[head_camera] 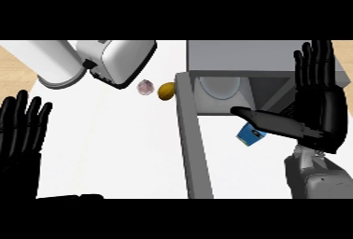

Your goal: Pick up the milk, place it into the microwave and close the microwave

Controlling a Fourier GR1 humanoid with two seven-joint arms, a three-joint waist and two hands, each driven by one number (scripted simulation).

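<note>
Reaching right hand (318,105), fingers straight and open, thumb over blue milk (250,135) lying at 4 o'clock, just outside microwave (238,56) mouth. Needing fingers curled round carton before lifting toward 12 o'clock. Resting left hand (21,135) open at 9 o'clock.

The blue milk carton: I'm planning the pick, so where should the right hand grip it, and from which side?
Grip the blue milk carton across its flat side faces, coming from the right, where the right hand already is with its fingers straight. The carton lies tilted by the open grey microwave, partly hidden under the thumb.
</note>
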